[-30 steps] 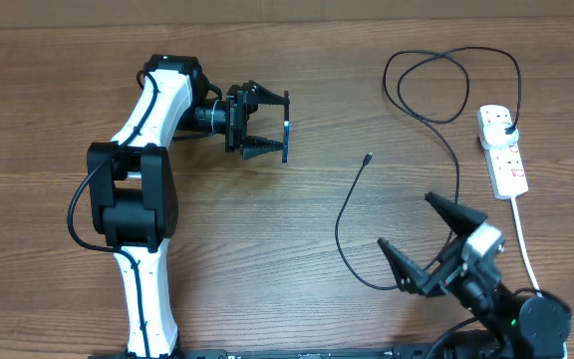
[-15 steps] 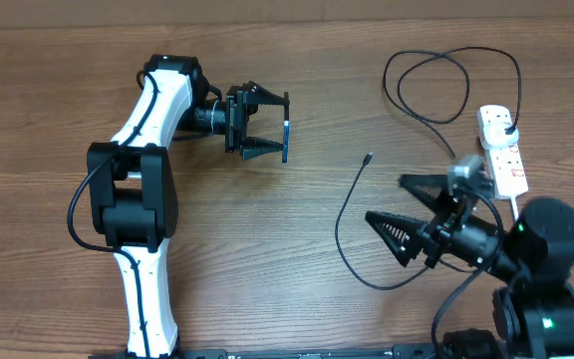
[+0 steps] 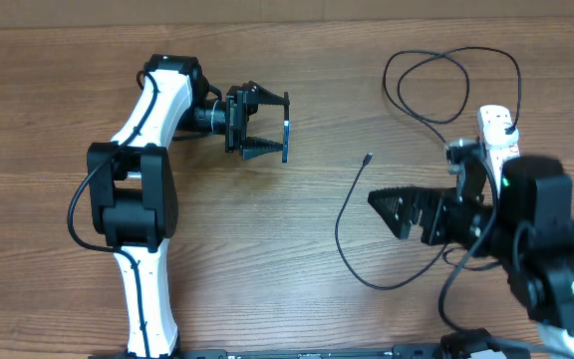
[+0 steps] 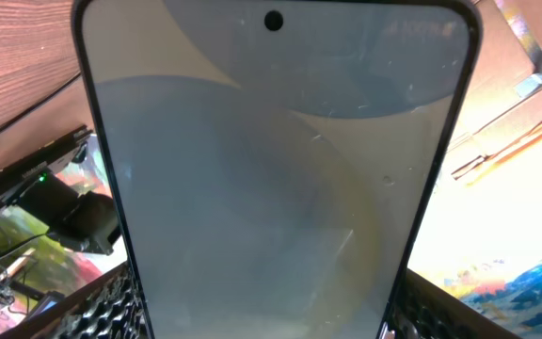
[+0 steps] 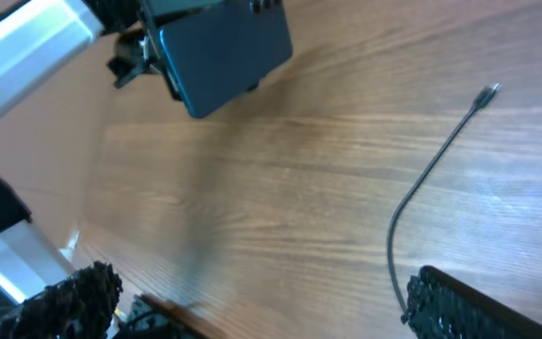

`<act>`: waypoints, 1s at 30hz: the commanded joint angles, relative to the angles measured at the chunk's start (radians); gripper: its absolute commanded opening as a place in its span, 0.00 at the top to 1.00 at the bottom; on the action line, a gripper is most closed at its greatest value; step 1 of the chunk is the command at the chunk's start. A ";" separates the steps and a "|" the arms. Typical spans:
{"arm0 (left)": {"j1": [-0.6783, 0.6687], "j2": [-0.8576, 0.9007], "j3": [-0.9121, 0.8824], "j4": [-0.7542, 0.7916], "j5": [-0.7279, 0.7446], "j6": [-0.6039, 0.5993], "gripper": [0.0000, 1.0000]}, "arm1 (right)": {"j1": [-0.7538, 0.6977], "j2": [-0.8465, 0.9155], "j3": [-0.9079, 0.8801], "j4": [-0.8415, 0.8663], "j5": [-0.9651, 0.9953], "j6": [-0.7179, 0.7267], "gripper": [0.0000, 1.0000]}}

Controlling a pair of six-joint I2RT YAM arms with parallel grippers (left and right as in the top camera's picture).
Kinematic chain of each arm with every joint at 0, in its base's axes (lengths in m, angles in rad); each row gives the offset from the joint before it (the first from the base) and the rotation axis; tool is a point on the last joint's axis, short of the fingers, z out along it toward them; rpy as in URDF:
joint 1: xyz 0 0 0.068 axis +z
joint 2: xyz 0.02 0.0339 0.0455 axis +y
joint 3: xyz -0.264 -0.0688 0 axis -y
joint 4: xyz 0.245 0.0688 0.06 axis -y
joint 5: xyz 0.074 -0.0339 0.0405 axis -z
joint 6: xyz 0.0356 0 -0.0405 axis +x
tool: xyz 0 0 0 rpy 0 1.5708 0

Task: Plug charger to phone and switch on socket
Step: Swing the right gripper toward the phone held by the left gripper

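My left gripper [image 3: 277,127] is shut on the phone [image 3: 285,138] and holds it edge-on above the table at upper middle. In the left wrist view the phone [image 4: 271,169] fills the frame with a pale grey screen, between my fingers [image 4: 271,315]. The charger is a thin black cable [image 3: 339,227] lying on the table, its connector tip [image 3: 368,158] free. My right gripper [image 3: 382,212] is open and empty, just right of the cable and pointing left. In the right wrist view, my open right fingers [image 5: 271,301] frame the cable [image 5: 395,235], its tip [image 5: 486,94] and the phone [image 5: 224,47]. The white socket [image 3: 494,125] is partly hidden by my right arm.
The charger's black cable makes a loop [image 3: 436,85] at the back right and ends in a plug [image 3: 507,127] on the socket. The white left arm [image 3: 143,199] stretches along the left side of the wooden table [image 3: 267,259].
My right arm has swung up from the front right corner toward the middle, and its open gripper now points left at the cable. The left arm and phone have not moved.
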 commanded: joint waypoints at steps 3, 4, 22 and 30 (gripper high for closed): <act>0.004 0.007 0.028 -0.003 0.047 0.019 0.21 | 0.213 0.262 0.346 -0.232 0.394 -0.022 0.00; 0.004 0.007 0.028 -0.003 0.047 0.019 0.21 | 0.256 0.291 0.378 -0.233 0.410 -0.021 0.00; 0.004 0.007 0.028 -0.003 0.047 0.019 0.21 | 0.589 0.653 0.635 -0.006 0.659 0.185 0.01; 0.004 0.007 0.028 -0.003 0.048 0.019 0.21 | 0.595 0.698 0.617 0.006 0.755 0.283 0.20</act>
